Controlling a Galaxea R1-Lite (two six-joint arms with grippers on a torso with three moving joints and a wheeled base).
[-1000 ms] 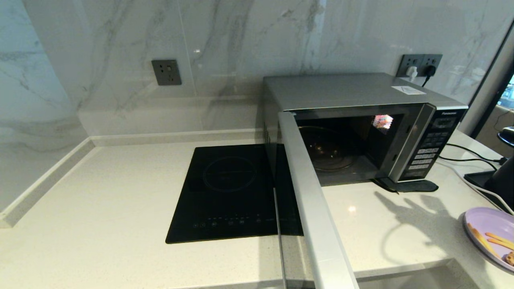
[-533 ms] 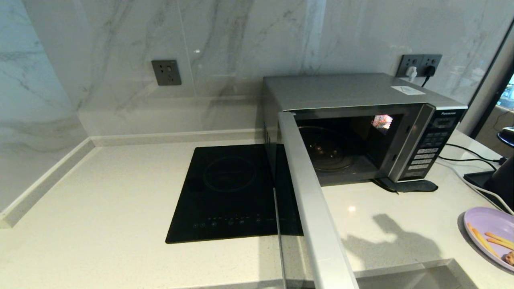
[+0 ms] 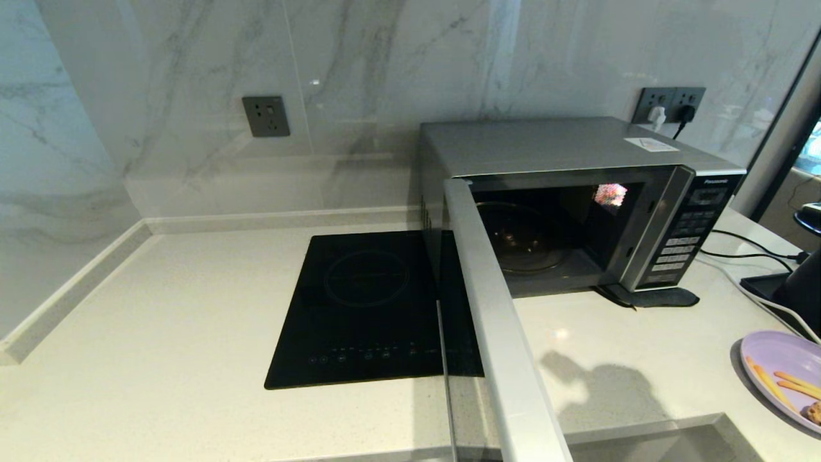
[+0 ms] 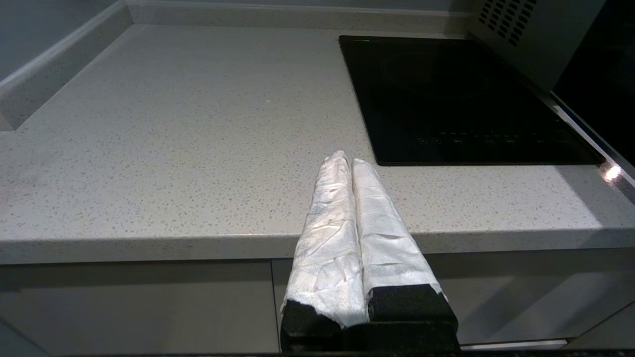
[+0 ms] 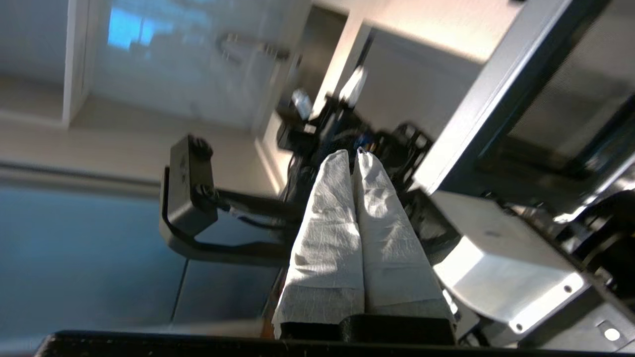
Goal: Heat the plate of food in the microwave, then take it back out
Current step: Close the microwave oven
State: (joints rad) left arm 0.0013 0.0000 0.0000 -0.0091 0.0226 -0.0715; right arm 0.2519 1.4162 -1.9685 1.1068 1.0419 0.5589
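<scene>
The silver microwave [image 3: 577, 154] stands at the back right of the counter, its door [image 3: 494, 321] swung wide toward me and its dark cavity with the glass turntable [image 3: 523, 240] showing. The lilac plate of food [image 3: 779, 356] rests on the counter at the far right edge of the head view, carrying fries [image 3: 795, 385] and a brown chicken piece [image 3: 816, 412]. Neither arm shows in the head view. My right gripper [image 5: 353, 152] is shut on nothing and held in the air. Low before the counter's front edge, my left gripper [image 4: 346, 159] is parked and shut.
A flat black induction hob [image 3: 372, 308] is set into the counter left of the open door. Cables [image 3: 750, 247] and a black object [image 3: 802, 289] lie behind the plate. Wall sockets [image 3: 670, 102] sit above the microwave. A raised ledge [image 3: 70, 289] borders the counter's left.
The right arm's shadow on the counter slid toward the front edge, and its spread-finger shape closed into one lump. Plate, microwave and door have not moved.
</scene>
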